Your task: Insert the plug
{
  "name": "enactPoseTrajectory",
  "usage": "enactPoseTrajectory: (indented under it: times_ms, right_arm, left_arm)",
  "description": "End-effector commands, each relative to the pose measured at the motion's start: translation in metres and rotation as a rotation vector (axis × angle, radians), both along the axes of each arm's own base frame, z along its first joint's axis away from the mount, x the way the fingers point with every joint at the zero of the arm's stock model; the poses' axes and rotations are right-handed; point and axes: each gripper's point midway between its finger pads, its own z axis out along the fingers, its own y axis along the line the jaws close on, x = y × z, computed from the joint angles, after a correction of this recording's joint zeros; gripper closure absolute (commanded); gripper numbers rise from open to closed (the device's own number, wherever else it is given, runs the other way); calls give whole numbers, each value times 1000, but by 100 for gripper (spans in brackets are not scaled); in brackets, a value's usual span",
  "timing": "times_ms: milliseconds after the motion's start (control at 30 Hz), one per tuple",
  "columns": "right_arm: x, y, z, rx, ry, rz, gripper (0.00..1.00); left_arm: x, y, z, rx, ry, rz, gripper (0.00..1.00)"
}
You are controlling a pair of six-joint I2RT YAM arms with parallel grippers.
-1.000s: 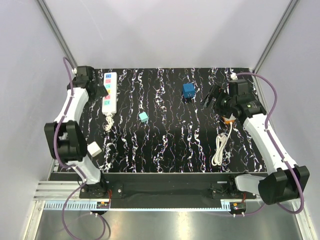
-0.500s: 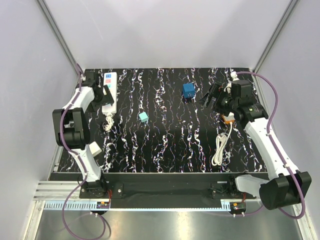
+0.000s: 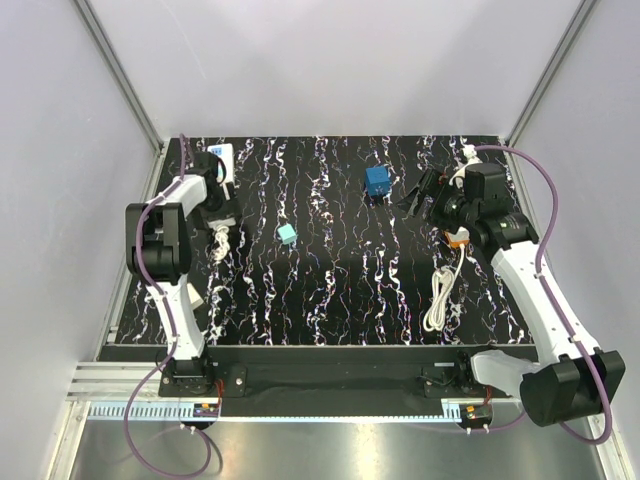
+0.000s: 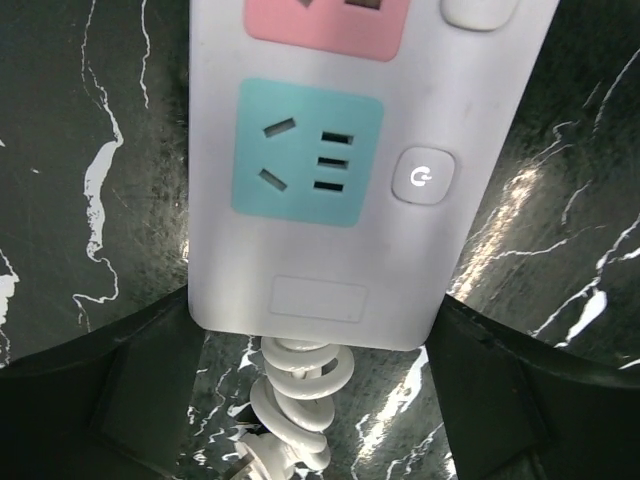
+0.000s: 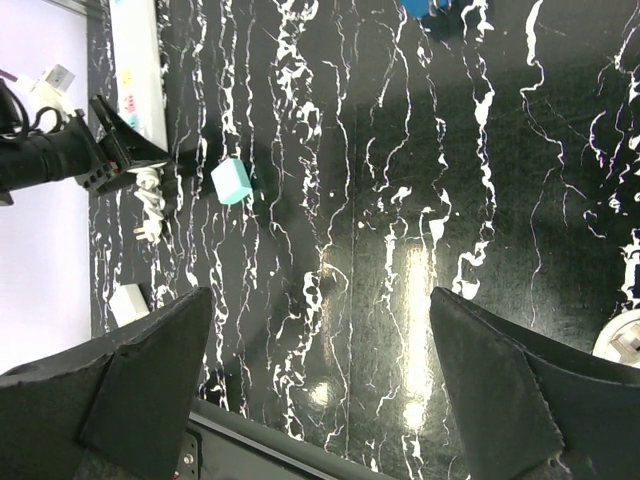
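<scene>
- Left gripper (image 4: 318, 330) was spread wide, one finger on each side of the near end of the power strip (image 4: 410, 270). Whether the pads touched the strip's sides could not be told.
- The power strip lay flat at the far-left corner of the table (image 3: 330, 290). Its teal socket (image 4: 308, 152) faced up just ahead of the fingers, with a switch (image 4: 424, 177) beside it.
- The strip's own cord coil (image 4: 298, 380) sat between the fingers at the strip's end.
- Right gripper (image 5: 320, 300) was spread open with nothing in it, hovering over the far-right part of the table.
- The white cable (image 3: 437, 295) lay bundled on the right side of the table, well apart from the strip. An orange piece (image 3: 457, 238) showed at its far end, partly under the right arm. The plug itself was too small to make out.
- Likely step: left grips the strip briefly, then lets go.
- To do it well, left should close squarely on the strip's sides, low, keeping clear of the cord coil and not covering the teal socket.
- Later, right should grab the plug body, not the cable, with the pins pointing down and matched to the slots.
- The blue block (image 3: 377, 181) and teal block (image 3: 287, 234) lay between the cable and the strip, so the carry should go over them.
</scene>
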Motion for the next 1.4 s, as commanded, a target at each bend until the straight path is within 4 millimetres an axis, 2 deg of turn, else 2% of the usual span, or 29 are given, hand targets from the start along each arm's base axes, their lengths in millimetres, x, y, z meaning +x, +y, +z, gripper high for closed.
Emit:
enactPoseTrajectory:
  times_ms: [0, 67, 100, 200, 300, 333, 400, 433, 500, 533, 567, 600, 633, 667, 700, 767, 800, 867, 900, 933, 1000, 1100, 1200, 1233, 1367]
  right_arm:
    - [0, 1, 24, 11, -91, 10, 4]
    - [-1, 0, 26, 12, -95, 8, 4]
    - [-2, 0, 27, 17, -95, 5, 4]
    - [-2, 2, 25, 32, -91, 2, 4]
    - [-3, 3, 24, 41, -89, 7, 4]
    - [-3, 4, 23, 44, -89, 11, 4]
    - [-4, 4, 22, 43, -91, 12, 4]
    - [-5, 4, 20, 42, -88, 11, 4]
    - [-7, 4, 22, 44, -93, 16, 4]
    - [-9, 4, 22, 46, -95, 19, 4]
    - [-11, 4, 24, 49, -104, 24, 4]
    - [-13, 4, 24, 51, -106, 26, 4]
    - [-15, 5, 26, 53, -112, 35, 4]
    - [-15, 5, 27, 52, -120, 36, 4]
    - [-18, 5, 31, 50, -134, 41, 4]
    - [-20, 4, 33, 46, -146, 42, 4]
    - [-22, 3, 36, 44, -157, 44, 3]
    - [-24, 4, 39, 48, -166, 52, 3]
    - [-25, 5, 39, 53, -167, 59, 3]
    - [-25, 6, 39, 55, -168, 63, 3]
    - [-27, 7, 40, 58, -171, 74, 3]
    - [-28, 7, 40, 59, -176, 77, 3]
    - [-29, 8, 40, 63, -183, 81, 2]
    - [-29, 9, 41, 69, -186, 87, 2]
    - [-30, 12, 41, 76, -184, 104, 2]
  left_arm:
    - [19, -3, 19, 15, -74, -14, 22]
    - [16, -9, 26, 12, -86, -22, 29]
    - [14, -16, 29, 13, -91, -28, 37]
    - [0, -41, 43, 10, -113, -59, 49]
    - [-25, -67, 56, 17, -135, -51, 49]
    - [-35, -78, 58, 26, -141, -46, 35]
    - [-59, -93, 65, -23, -162, 0, 25]
    - [-71, -95, 60, -42, -145, 6, 13]
    - [-79, -104, 72, -104, -161, 11, 9]
    - [-88, -102, 71, -96, -138, 13, 6]
    - [-91, -98, 80, -86, -148, 23, 4]
    - [-101, -86, 82, -28, -123, 46, 4]
    - [-103, -79, 93, -1, -142, 62, 3]
    - [-107, -70, 96, 26, -139, 94, 2]
    - [-117, -52, 97, 82, -110, 144, 2]
    - [-128, -38, 102, 93, -97, 209, 1]
    - [-138, -22, 101, 105, -75, 268, 1]
    - [-155, -3, 102, 92, -88, 393, 1]
    - [-161, 18, 103, 104, -100, 482, 1]
    - [-172, 28, 103, 110, -114, 530, 1]
    - [-181, 50, 105, 126, -136, 648, 1]
    - [-187, 58, 99, 129, -138, 702, 1]
    - [-193, 54, 74, 123, -72, 726, 1]
    - [-201, 52, 58, 136, -8, 726, 1]
    - [-211, 50, 34, 148, 71, 736, 1]
